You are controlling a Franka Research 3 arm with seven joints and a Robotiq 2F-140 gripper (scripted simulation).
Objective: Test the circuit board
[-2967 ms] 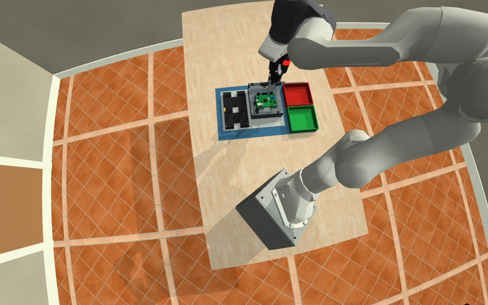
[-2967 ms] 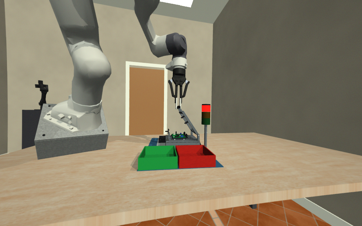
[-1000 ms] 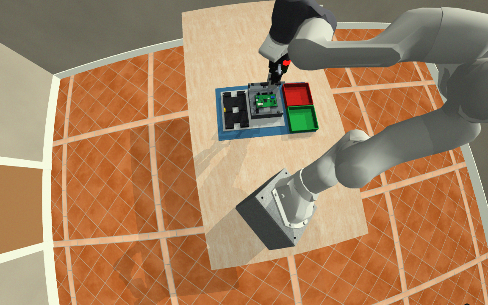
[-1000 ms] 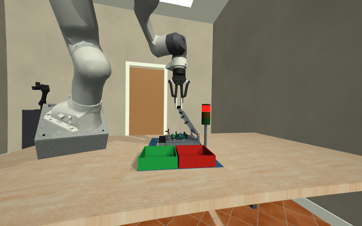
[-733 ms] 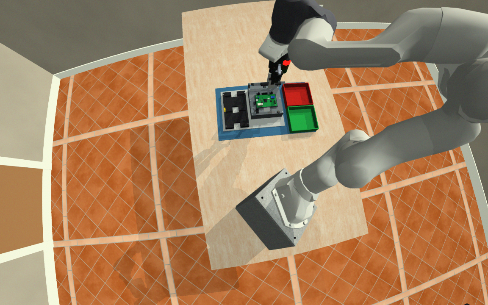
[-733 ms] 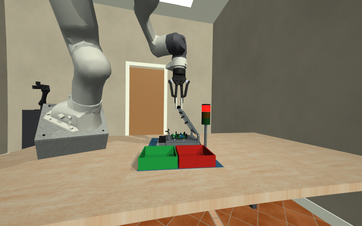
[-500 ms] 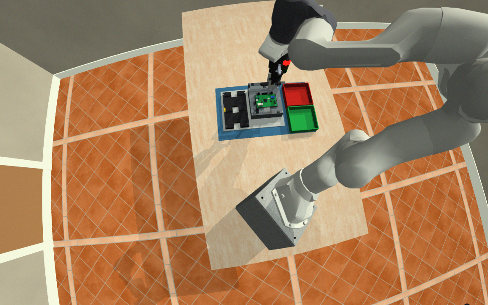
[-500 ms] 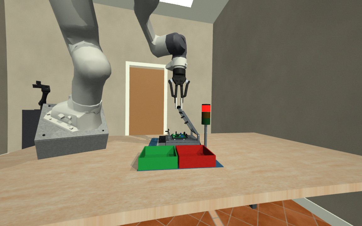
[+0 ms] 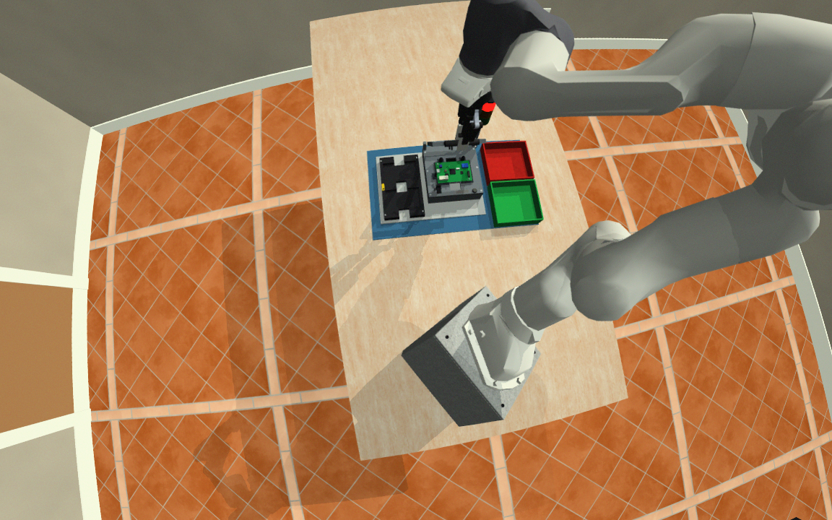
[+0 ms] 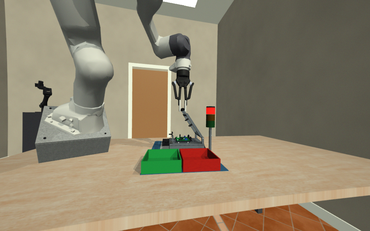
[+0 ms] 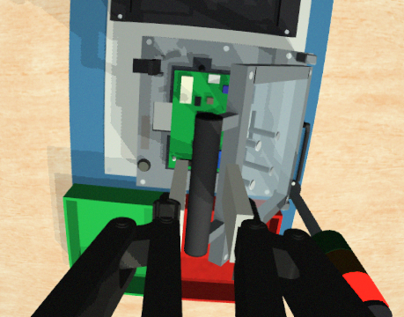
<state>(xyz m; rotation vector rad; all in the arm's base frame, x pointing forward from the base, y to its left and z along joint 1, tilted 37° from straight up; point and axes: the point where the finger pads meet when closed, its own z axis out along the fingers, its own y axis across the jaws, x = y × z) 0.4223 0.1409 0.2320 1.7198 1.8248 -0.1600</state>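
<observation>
The green circuit board (image 9: 450,171) (image 10: 181,139) (image 11: 184,123) lies face up on the plate of the grey tester (image 9: 454,193) (image 11: 151,141). The tester's lid (image 10: 191,123) (image 11: 272,123) stands open, tilted up on its hinge. The lid's black bar handle (image 10: 182,109) (image 11: 202,182) is at its raised edge. My gripper (image 9: 467,132) (image 10: 182,106) (image 11: 205,181) points straight down with its fingertips just above that handle. The fingers stand narrow, and nothing is gripped between them. The signal tower (image 9: 487,107) (image 10: 210,110) (image 11: 348,270) beside the tester shows red.
The red bin (image 9: 508,160) (image 10: 200,165) (image 11: 208,288) and the green bin (image 9: 493,204) (image 10: 160,167) (image 11: 96,211) stand side by side on the blue mat (image 9: 432,226) (image 11: 87,65), both empty. The black tray (image 9: 414,184) (image 11: 166,6) lies beyond the tester. The latch hook (image 11: 145,66) stands on the tester's edge.
</observation>
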